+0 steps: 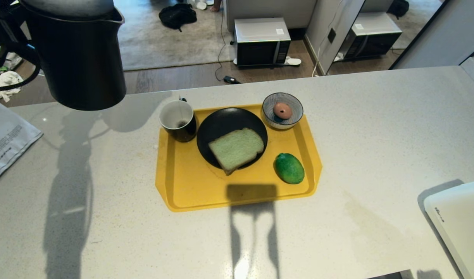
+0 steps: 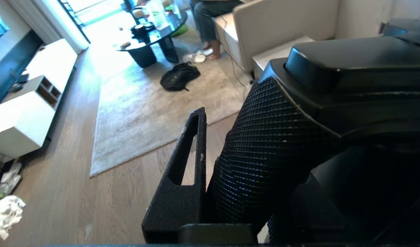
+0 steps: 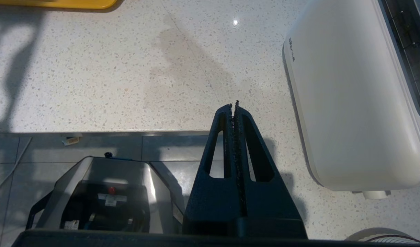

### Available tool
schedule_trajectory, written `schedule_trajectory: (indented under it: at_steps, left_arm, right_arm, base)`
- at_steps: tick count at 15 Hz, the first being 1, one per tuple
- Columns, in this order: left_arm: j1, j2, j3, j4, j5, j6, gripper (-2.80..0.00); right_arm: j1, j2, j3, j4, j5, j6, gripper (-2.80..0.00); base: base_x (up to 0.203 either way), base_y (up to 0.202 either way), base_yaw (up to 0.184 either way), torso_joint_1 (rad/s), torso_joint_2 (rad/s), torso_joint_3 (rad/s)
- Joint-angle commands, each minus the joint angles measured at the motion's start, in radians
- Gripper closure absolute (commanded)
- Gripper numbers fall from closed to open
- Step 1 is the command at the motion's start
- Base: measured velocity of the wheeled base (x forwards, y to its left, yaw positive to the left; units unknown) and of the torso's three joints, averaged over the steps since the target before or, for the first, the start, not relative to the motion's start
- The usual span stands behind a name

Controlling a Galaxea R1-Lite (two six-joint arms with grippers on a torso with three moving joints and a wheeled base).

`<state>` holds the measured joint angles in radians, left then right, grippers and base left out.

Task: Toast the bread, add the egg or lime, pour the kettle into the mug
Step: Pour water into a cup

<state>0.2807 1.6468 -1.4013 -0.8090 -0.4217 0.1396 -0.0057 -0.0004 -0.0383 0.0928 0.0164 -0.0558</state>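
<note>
The black kettle point(image 1: 81, 58) hangs in the air at the far left, above the counter and up-left of the mug point(image 1: 178, 120). In the left wrist view my left gripper point(image 2: 237, 164) is shut on the kettle's ribbed handle point(image 2: 275, 147); one finger point(image 2: 192, 154) shows and the other is hidden behind the handle. The mug, glossy black and white inside, stands on the yellow tray point(image 1: 190, 186). The pale green bread point(image 1: 237, 149) lies on a black plate point(image 1: 221, 124). The lime point(image 1: 289, 168) rests on the tray's right side. The egg point(image 1: 282, 111) sits in a striped bowl point(image 1: 295, 104). My right gripper point(image 3: 234, 106) is shut and empty over the counter's near edge.
A white toaster point(image 1: 461, 221) stands at the counter's near right corner, close beside the right gripper. A printed paper sheet point(image 1: 8, 139) lies at the left edge. Beyond the counter's far edge a microwave point(image 1: 262, 40) sits on the floor.
</note>
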Motion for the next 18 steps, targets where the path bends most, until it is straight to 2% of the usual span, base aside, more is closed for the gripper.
schedule_trajectory:
  at_steps: [1, 8, 13, 18]
  left_arm:
    - [-0.037, 0.005, -0.004, 0.003, -0.017, 0.044, 0.0]
    - [-0.127, 0.025, -0.08, 0.141, -0.02, 0.234, 0.0]
    - [-0.135, 0.031, -0.083, 0.196, -0.024, 0.343, 0.0]
    - [-0.132, 0.055, -0.084, 0.2, -0.057, 0.458, 0.0]
  right_arm:
    - [0.0, 0.0, -0.001, 0.001, 0.0, -0.001, 0.0]
    - [0.0, 0.0, 0.0, 0.001, 0.0, -0.001, 0.0]
    - [0.0, 0.0, 0.0, 0.001, 0.0, -0.001, 0.0]
    - [0.001, 0.0, 0.0, 0.001, 0.0, -0.001, 0.0]
  base:
    - [0.0, 0.0, 0.0, 0.0, 0.0, 0.0]
    - [0.0, 0.0, 0.0, 0.0, 0.0, 0.0]
    - [0.0, 0.0, 0.0, 0.0, 0.0, 0.0]
    - [0.0, 0.0, 0.0, 0.0, 0.0, 0.0]
